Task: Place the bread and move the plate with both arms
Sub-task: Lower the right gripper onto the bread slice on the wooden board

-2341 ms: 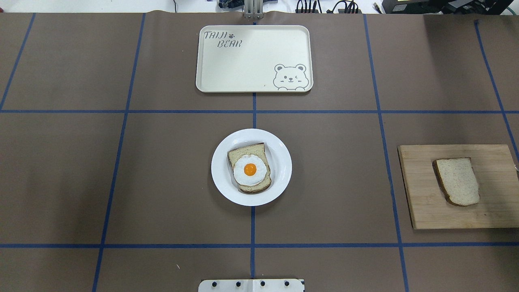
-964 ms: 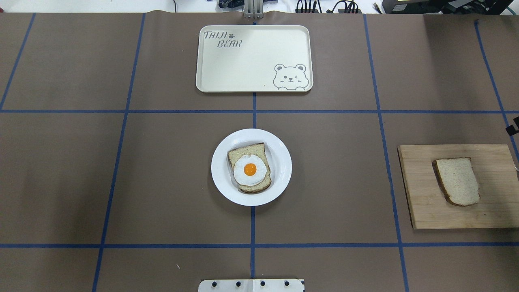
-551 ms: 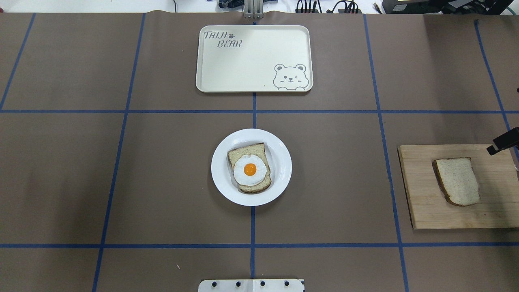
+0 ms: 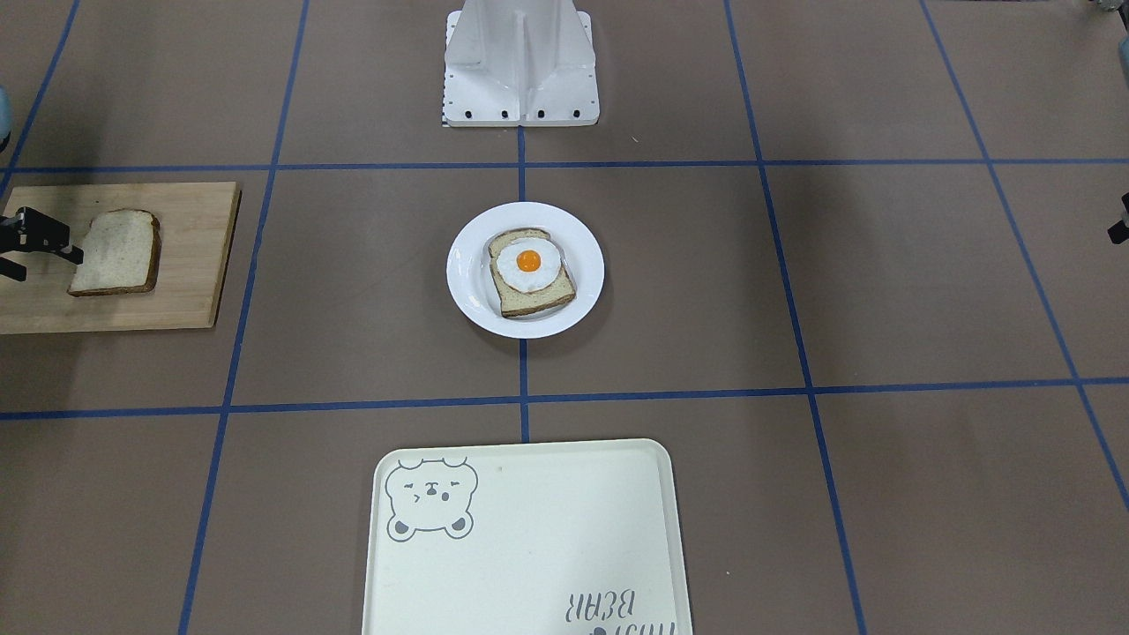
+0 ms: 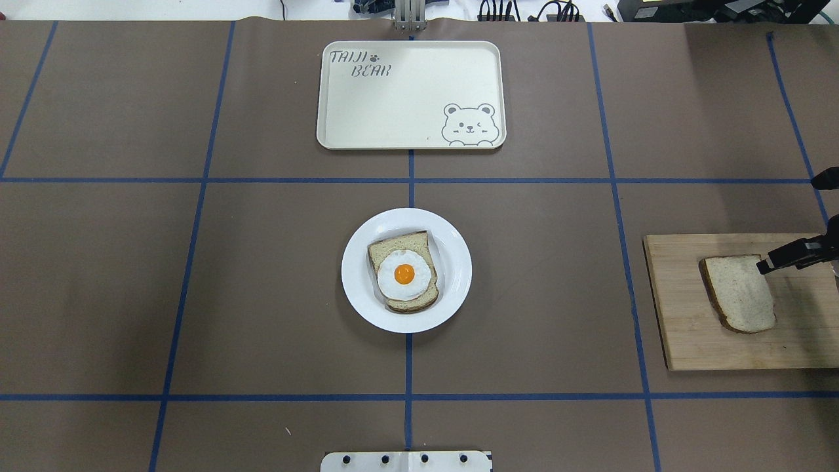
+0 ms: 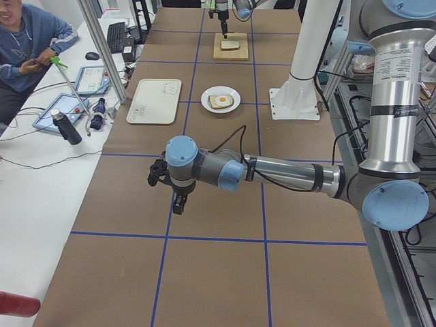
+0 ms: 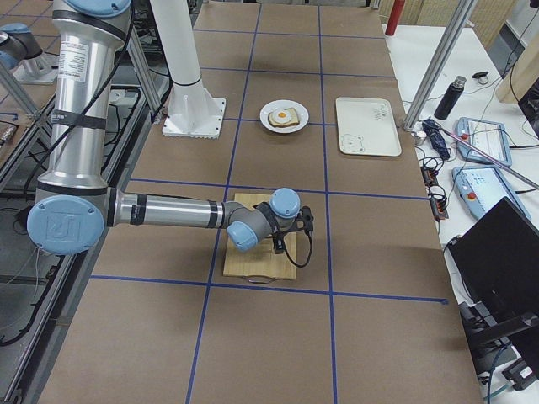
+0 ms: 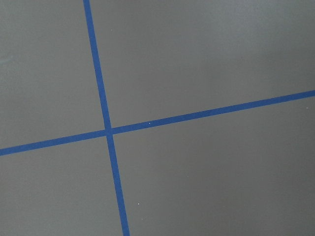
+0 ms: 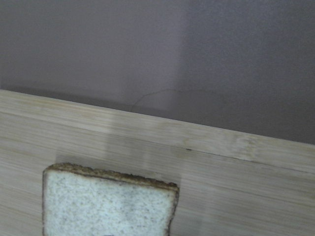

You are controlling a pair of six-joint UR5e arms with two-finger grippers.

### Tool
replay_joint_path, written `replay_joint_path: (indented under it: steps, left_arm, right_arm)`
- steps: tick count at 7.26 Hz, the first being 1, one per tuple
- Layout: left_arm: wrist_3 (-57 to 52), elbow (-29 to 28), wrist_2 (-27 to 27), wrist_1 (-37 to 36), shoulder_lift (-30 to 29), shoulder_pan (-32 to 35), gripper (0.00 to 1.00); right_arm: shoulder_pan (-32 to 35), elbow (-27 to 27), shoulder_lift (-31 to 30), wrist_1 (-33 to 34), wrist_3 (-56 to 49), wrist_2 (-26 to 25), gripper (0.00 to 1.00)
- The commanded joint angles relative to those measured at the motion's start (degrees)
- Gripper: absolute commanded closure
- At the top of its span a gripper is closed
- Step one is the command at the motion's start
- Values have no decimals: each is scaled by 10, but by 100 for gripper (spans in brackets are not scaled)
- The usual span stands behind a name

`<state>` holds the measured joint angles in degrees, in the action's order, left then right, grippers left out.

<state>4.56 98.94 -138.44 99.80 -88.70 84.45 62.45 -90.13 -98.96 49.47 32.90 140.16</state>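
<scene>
The plain bread slice (image 5: 739, 293) lies flat on a wooden cutting board (image 5: 688, 328) at the right; it also shows in the front view (image 4: 115, 251) and the right wrist view (image 9: 108, 204). My right gripper (image 5: 786, 224) hangs open and empty at the slice's far right corner, with one finger (image 5: 790, 255) close to its crust. The white plate (image 5: 452, 249) sits at the table's middle and holds a slice bearing a fried egg (image 5: 404, 272). My left gripper (image 6: 178, 204) hovers over bare table far to the left, with only a sliver showing in the front view (image 4: 1120, 225). It is open.
The cream bear tray (image 5: 406, 98) lies at the far side, in line with the plate. The robot's base plate (image 5: 406, 461) is at the near edge. Blue tape lines divide the brown table cover into squares.
My right gripper has come in from the right edge and moved down and inward over the cutting board to the bread slice's corner. Bread, plate and tray have not moved.
</scene>
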Motion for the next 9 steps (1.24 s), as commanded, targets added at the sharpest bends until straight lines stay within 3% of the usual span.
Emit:
replay_joint_path:
  steps: [1,2,3,4,8,9]
  left_arm:
    - [0,9,0,-1,-1,0,2]
    - [0,12,1,-1,-1,1,2]
    - [0,13,1,-1,0,2,2]
    - [0,16,1,-1,2,2,2]
    - [0,31,-1,-2,13,5,2]
    - [0,31,-2,-2,14,5,2]
  right_arm:
    - [-20,11,-13,-66,63,-4,13]
    - [-20,13,-14,-77,64,-4,18]
    - [-21,13,-14,-77,66,-5,43]
    - [-22,13,-12,-77,67,-6,54]
    - [-33,11,-11,-77,67,-6,52]
    - [-33,10,-11,-77,67,-6,72]
